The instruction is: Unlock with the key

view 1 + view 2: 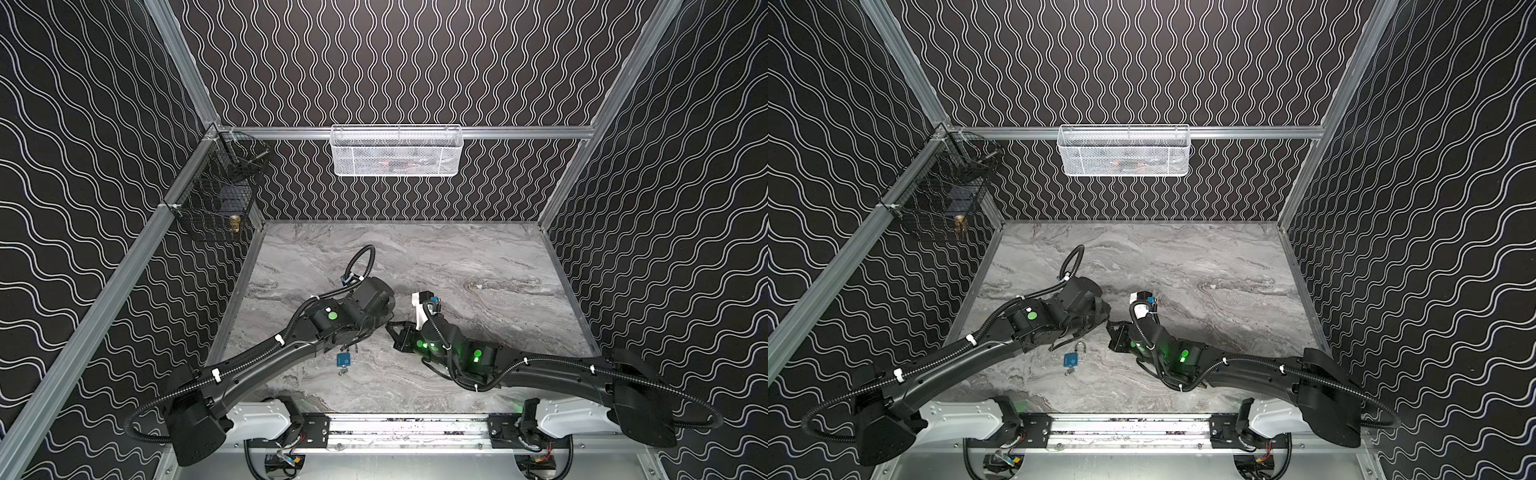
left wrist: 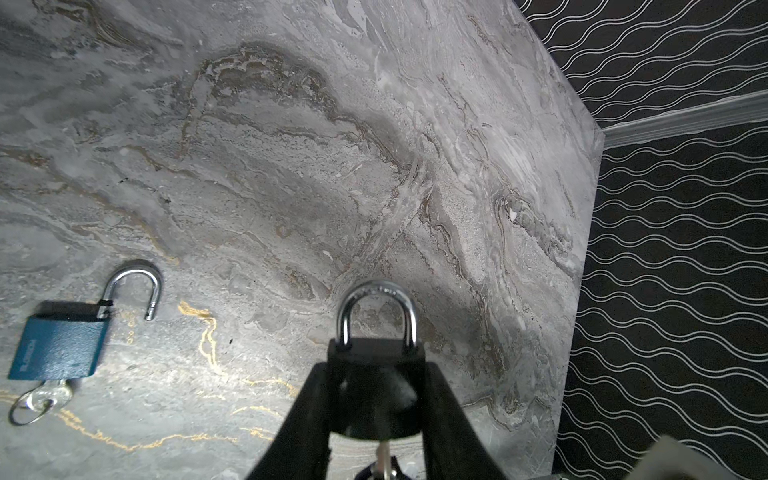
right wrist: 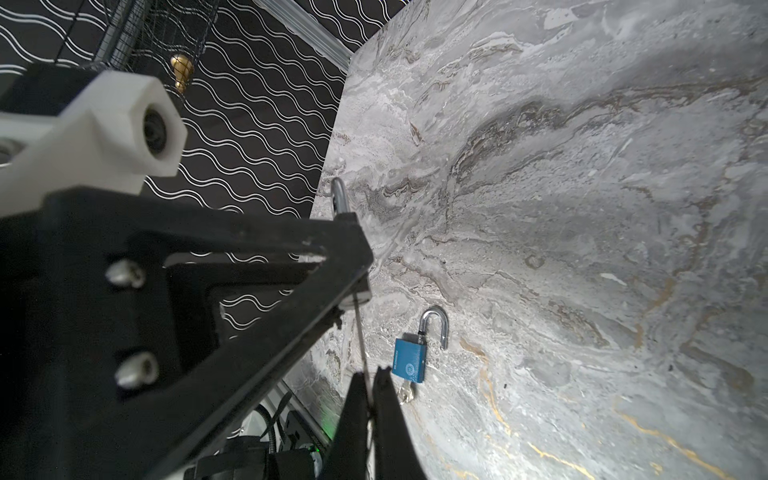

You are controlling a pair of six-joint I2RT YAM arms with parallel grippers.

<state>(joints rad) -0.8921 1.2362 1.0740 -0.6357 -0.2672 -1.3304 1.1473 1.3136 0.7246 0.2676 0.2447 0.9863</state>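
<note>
Left wrist view shows two padlocks. A black padlock [image 2: 376, 386], shackle closed, is clamped by its body in the left gripper [image 2: 376, 374]. A blue padlock [image 2: 58, 347] lies flat on the marble surface [image 2: 291, 166], its shackle swung open. There are two keys: one key [image 2: 384, 457] sticks from the black padlock's base, and a second key [image 2: 54, 392] with a ring sits in the blue one. Both arms reach inward and meet tip to tip over mid-surface. The right gripper [image 3: 370, 386] is pinched tight on the key. A white mesh basket [image 1: 397, 151] and black wire baskets [image 1: 216, 208] hang on the rails, well apart.
</note>
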